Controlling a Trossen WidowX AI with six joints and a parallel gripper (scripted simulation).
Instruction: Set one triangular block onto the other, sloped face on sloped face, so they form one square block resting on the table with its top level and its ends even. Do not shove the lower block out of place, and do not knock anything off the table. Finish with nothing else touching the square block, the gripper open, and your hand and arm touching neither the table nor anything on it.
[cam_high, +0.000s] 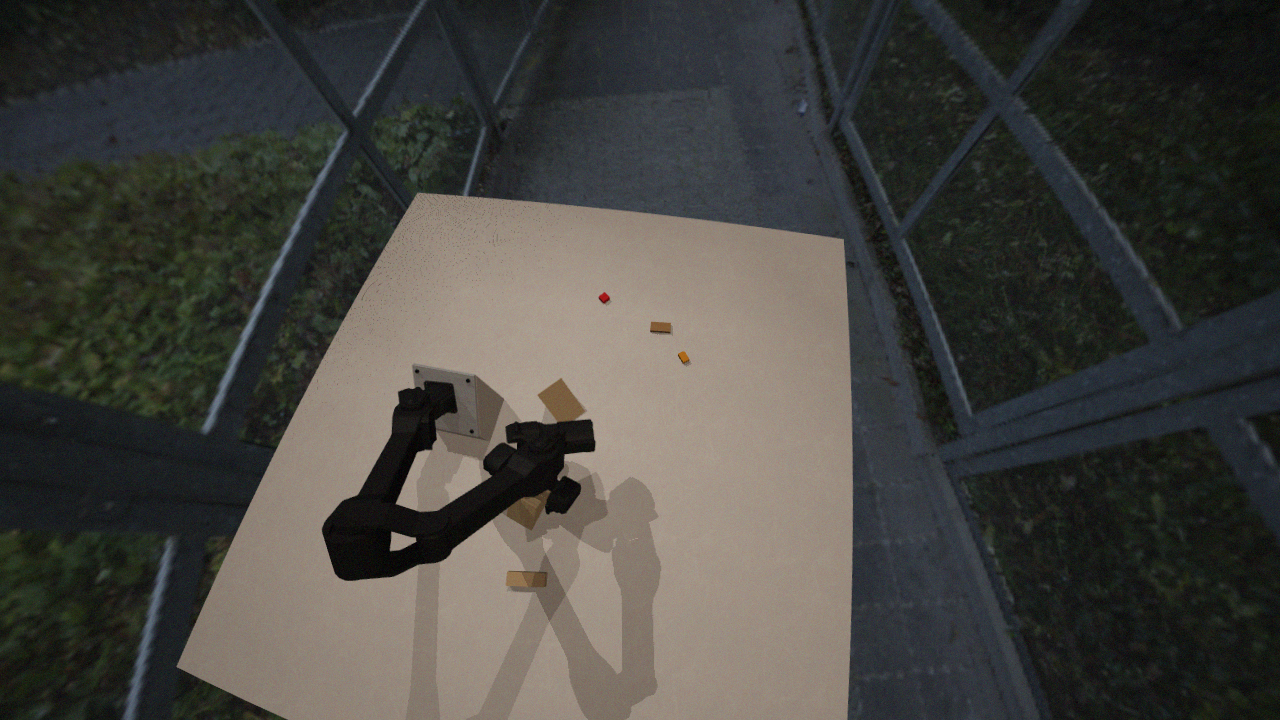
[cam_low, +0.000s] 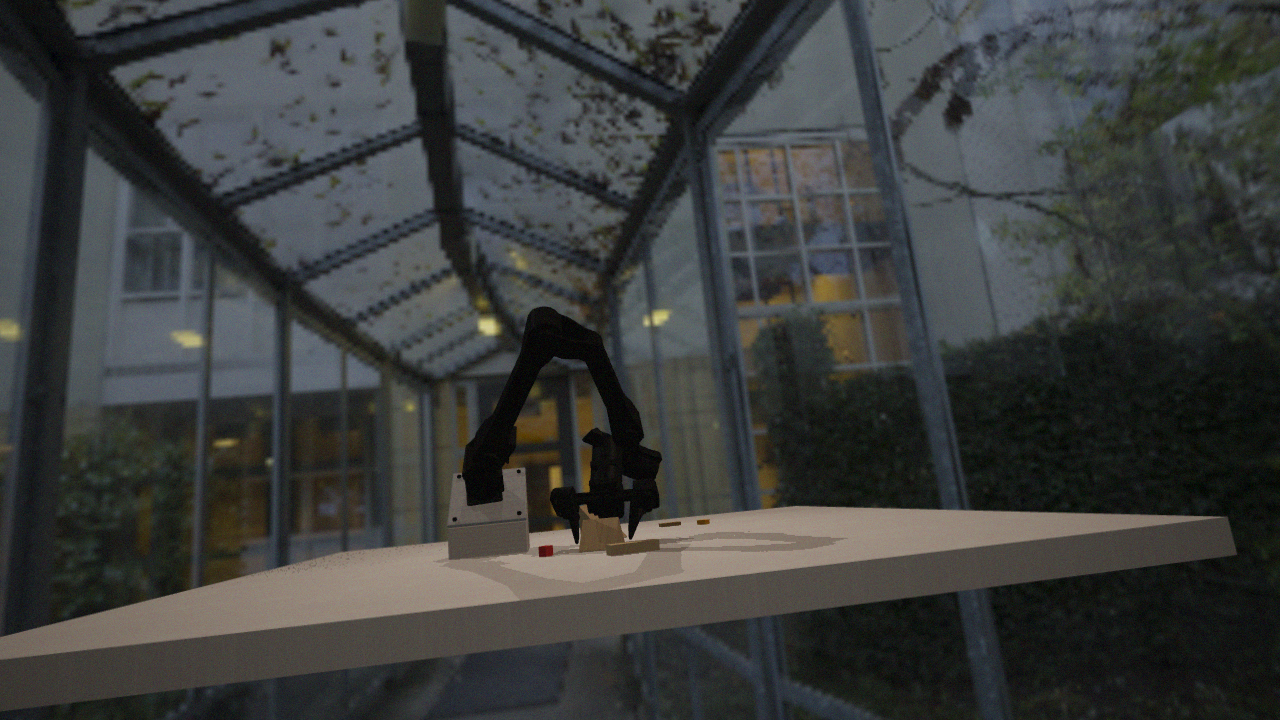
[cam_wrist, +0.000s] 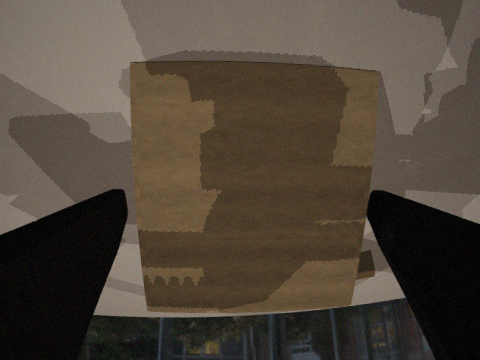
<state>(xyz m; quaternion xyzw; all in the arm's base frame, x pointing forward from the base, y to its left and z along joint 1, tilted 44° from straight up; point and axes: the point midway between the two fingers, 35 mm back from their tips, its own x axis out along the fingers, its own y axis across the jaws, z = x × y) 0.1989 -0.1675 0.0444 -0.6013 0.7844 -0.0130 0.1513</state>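
One triangular wooden block (cam_high: 526, 512) (cam_low: 599, 536) (cam_wrist: 280, 150) stands on the table, partly hidden by the arm in the top view. In the wrist view a broad face of it, patched with shadow, fills the middle. The other triangular block (cam_high: 561, 400) lies apart from it, farther back in the top view. Which way its sloped face points is not clear. My gripper (cam_low: 605, 538) (cam_wrist: 251, 203) is open and empty, pointing down, with one finger at each side of the first block. Contact between fingers and block cannot be told.
A wooden plank (cam_high: 526, 579) (cam_low: 632, 547) (cam_wrist: 366, 264) lies close to the first block. A red cube (cam_low: 546, 550) lies left of it in the exterior view. Another red cube (cam_high: 604, 297), a brown plank (cam_high: 660, 327) and an orange piece (cam_high: 683, 357) lie farther back.
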